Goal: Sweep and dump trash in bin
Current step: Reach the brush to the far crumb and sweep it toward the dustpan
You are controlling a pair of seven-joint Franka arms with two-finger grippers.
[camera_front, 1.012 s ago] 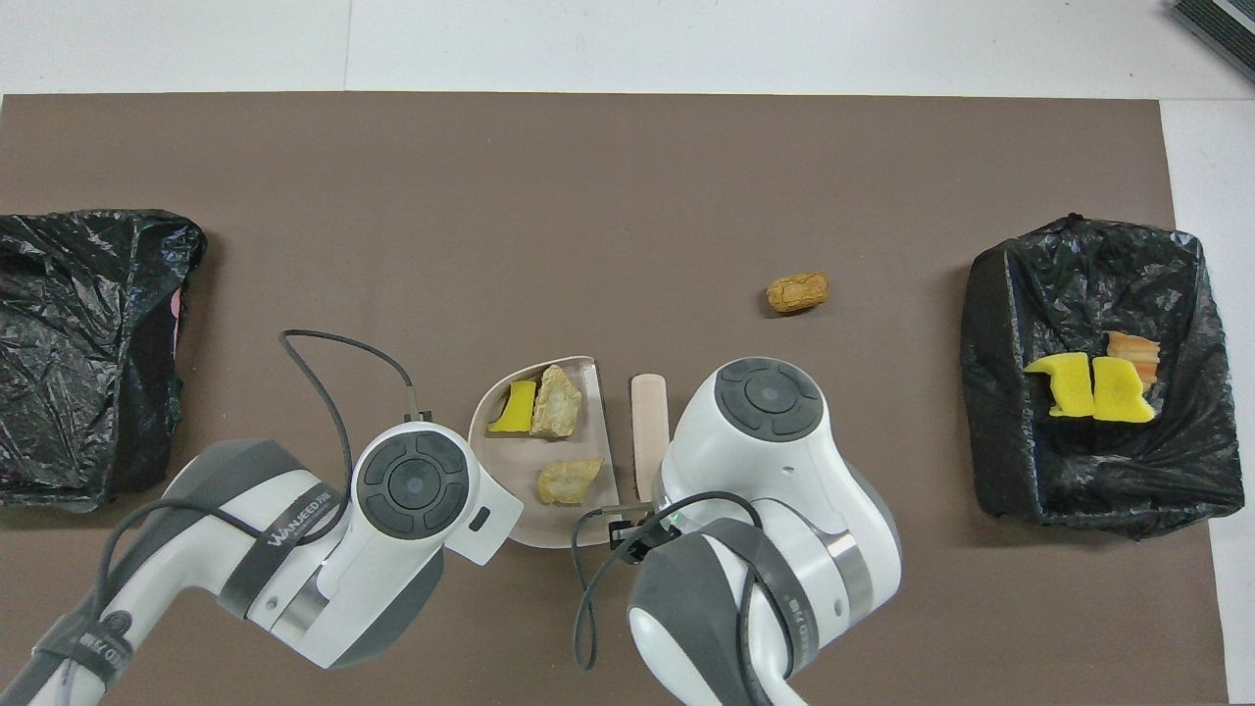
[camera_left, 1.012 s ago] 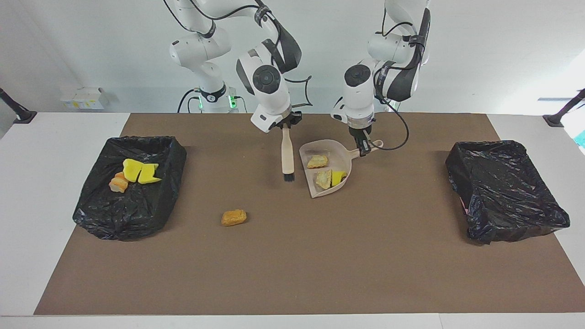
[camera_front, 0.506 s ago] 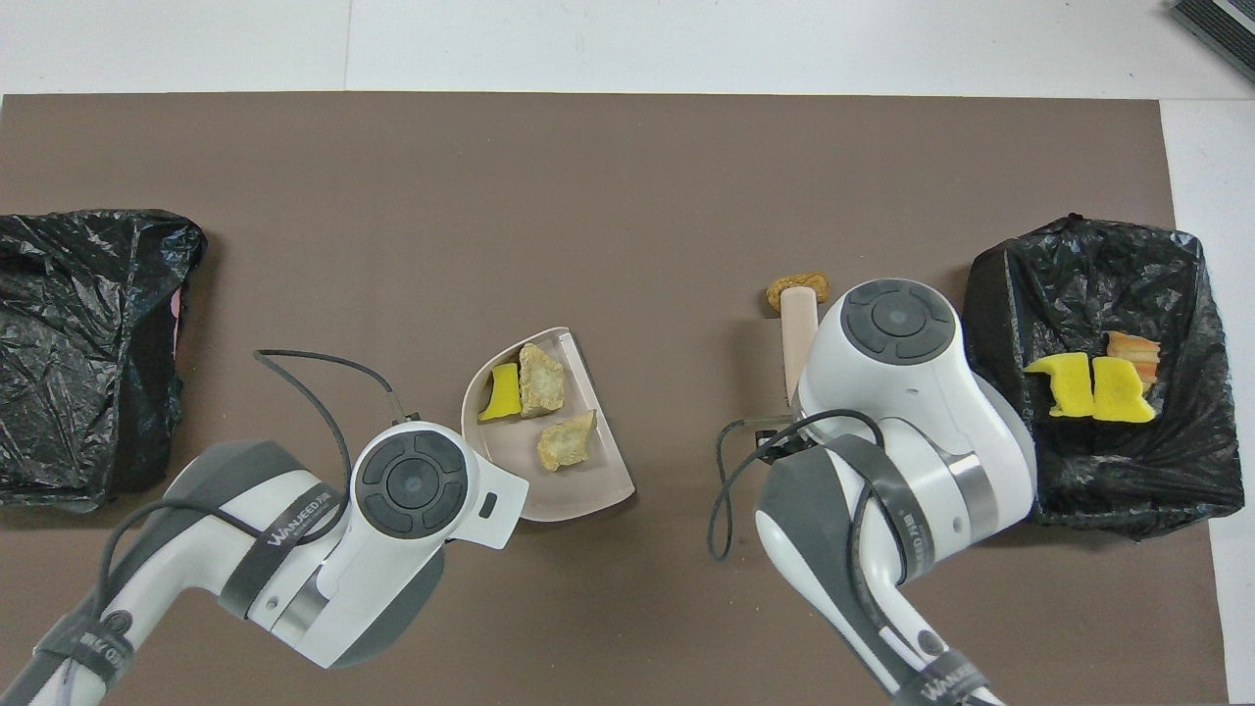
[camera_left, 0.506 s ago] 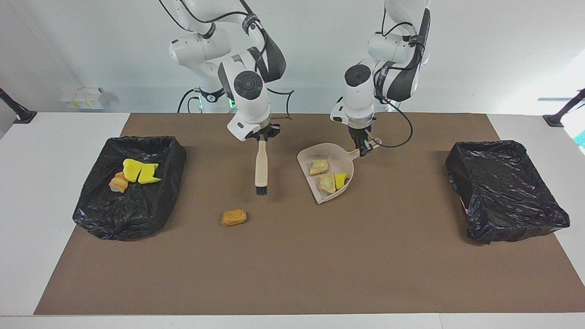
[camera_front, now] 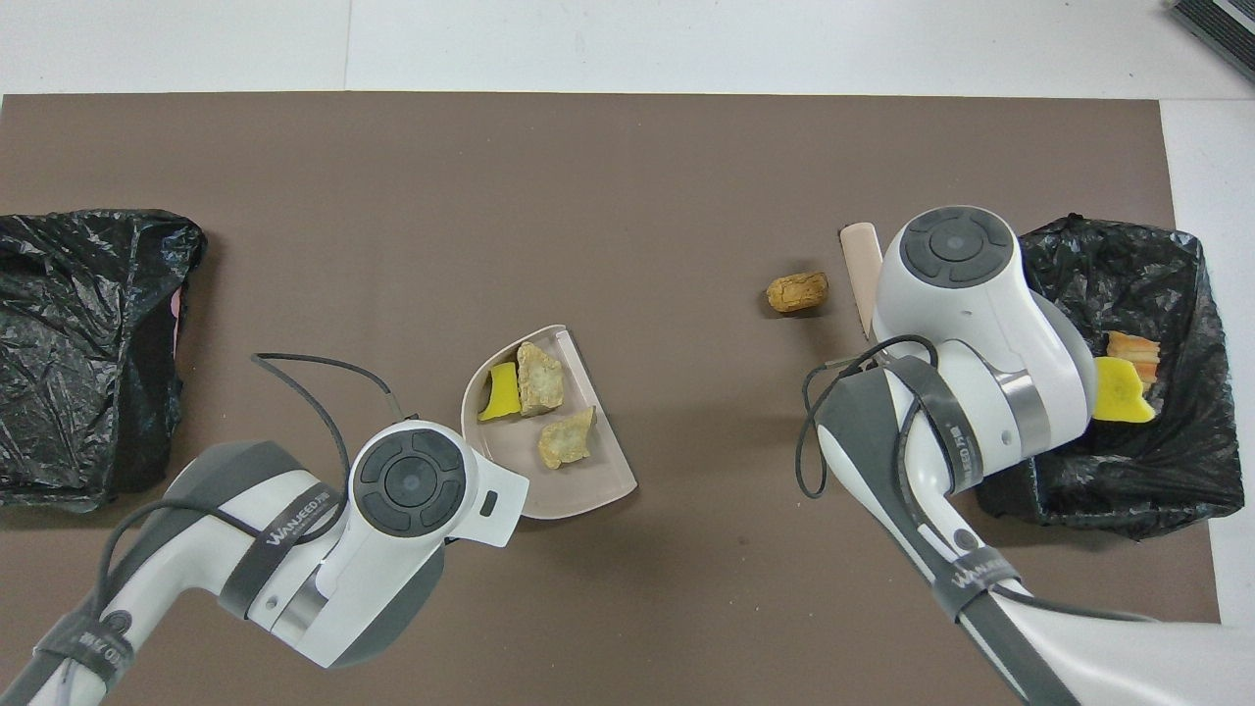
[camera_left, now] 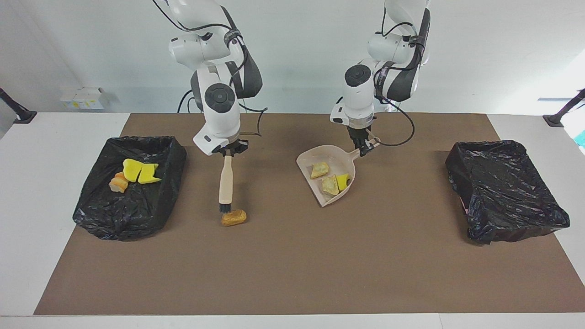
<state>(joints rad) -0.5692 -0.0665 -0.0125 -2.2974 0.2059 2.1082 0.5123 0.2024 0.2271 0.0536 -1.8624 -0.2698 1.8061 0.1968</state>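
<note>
Lying on the brown mat, the loose orange bread lump has its long axis across the bench, ends toward the two bins. The brush hangs handle-up from the right tool, which is pinched on the handle top; the bristles sit just beside the lump on the side toward the right arm's bin, contact uncertain. The left tool is clamped on the dustpan handle, pan tilted, mouth pointing sideways toward the brush. Three pieces lie in the pan: two tan, one yellow.

The facing view shows the black bin at the right arm's end holding two yellow chunks and an orange piece. Overhead, the right arm covers one chunk, the brush bristles and most of its own tool. The other bin shows only crumpled liner.
</note>
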